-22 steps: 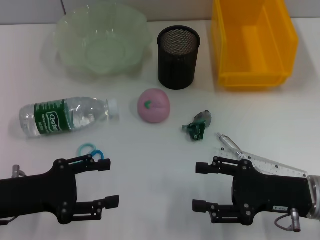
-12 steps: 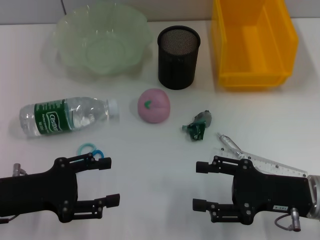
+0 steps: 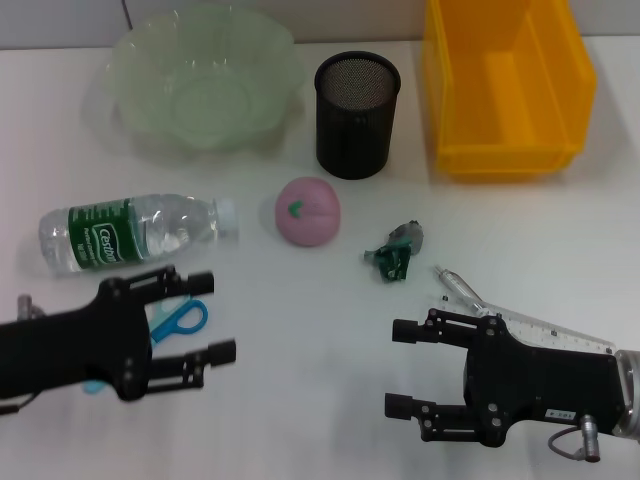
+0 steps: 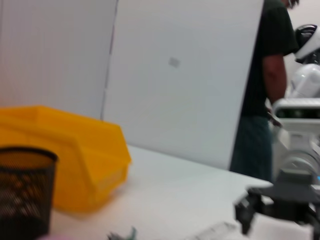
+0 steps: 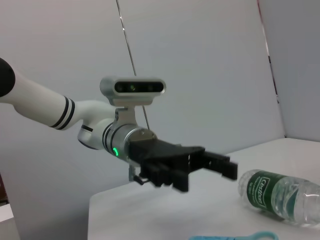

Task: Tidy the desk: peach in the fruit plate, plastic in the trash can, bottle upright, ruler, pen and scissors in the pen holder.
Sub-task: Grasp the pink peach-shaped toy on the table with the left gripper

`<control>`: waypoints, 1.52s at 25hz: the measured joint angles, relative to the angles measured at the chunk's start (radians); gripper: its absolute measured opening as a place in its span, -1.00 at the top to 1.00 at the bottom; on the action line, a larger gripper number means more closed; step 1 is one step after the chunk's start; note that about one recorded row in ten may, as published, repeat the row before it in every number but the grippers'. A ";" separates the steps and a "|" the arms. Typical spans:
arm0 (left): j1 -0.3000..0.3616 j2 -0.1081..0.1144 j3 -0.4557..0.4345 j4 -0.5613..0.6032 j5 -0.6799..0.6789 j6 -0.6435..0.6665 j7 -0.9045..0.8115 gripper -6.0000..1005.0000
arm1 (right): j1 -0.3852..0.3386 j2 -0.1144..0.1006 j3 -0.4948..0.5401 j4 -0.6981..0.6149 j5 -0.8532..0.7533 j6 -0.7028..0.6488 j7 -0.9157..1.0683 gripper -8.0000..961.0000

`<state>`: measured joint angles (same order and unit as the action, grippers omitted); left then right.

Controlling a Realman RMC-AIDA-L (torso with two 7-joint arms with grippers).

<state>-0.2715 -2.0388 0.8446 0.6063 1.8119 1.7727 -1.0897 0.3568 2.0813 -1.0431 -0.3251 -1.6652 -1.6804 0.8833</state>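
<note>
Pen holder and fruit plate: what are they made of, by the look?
Black cylindrical pen holder: likely metal mesh with a matte finish; fine perforations show on the wall and floor. Pale green scalloped fruit plate: translucent, slightly frosted, probably plastic, possibly glass; the white table shows through it.

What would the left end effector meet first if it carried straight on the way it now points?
Probably the right end effector: the left end effector points across the desk toward the right end effector, above the scissors. That one looks like the first obstacle, though depth is unclear.
</note>
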 joint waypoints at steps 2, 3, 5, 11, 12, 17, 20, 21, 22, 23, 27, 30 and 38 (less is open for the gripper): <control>-0.018 -0.020 -0.040 0.023 0.000 -0.007 -0.004 -0.56 | -0.001 0.000 0.001 0.003 0.001 0.003 -0.002 -0.61; -0.026 -0.024 -0.044 0.032 0.000 -0.012 -0.007 -0.55 | -0.001 0.001 0.001 0.004 0.001 0.005 -0.003 -0.61; -0.056 -0.030 -0.047 0.043 0.000 -0.029 -0.027 -0.55 | -0.004 0.002 0.002 0.005 0.002 0.011 -0.005 -0.61; -0.176 -0.029 -0.028 0.084 0.019 -0.112 -0.204 -0.53 | -0.011 0.002 0.003 0.006 0.004 0.017 -0.006 -0.61; -0.190 -0.030 -0.022 0.101 0.030 -0.138 -0.240 -0.53 | -0.011 0.003 0.003 0.006 0.004 0.018 -0.007 -0.61; -0.244 -0.031 0.076 0.171 0.060 -0.260 -0.389 -0.52 | -0.012 0.005 0.003 0.007 0.004 0.018 -0.008 -0.61; -0.256 -0.031 0.112 0.186 0.071 -0.297 -0.428 -0.51 | -0.012 0.006 0.003 0.007 0.006 0.018 -0.009 -0.61; -0.256 -0.031 0.112 0.186 0.071 -0.297 -0.428 -0.51 | -0.011 0.006 0.003 0.008 0.006 0.018 -0.011 -0.60; -0.256 -0.031 0.112 0.186 0.071 -0.297 -0.428 -0.51 | -0.011 0.007 0.003 0.008 0.007 0.018 -0.014 -0.60; -0.268 -0.030 0.144 0.197 0.085 -0.330 -0.461 -0.50 | -0.011 0.007 0.003 0.010 0.008 0.018 -0.017 -0.60; -0.268 -0.030 0.144 0.197 0.085 -0.330 -0.461 -0.49 | -0.010 0.007 0.004 0.013 0.016 0.018 -0.024 -0.60; -0.375 -0.033 0.354 0.213 0.238 -0.540 -0.695 -0.49 | -0.011 0.006 0.005 0.015 0.020 0.017 -0.032 -0.60; -0.394 -0.034 0.499 0.222 0.244 -0.685 -0.757 -0.46 | -0.009 0.005 0.005 0.024 0.021 0.017 -0.035 -0.60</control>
<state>-0.6651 -2.0724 1.3431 0.8288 2.0557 1.0875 -1.8465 0.3480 2.0865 -1.0383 -0.3006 -1.6441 -1.6634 0.8485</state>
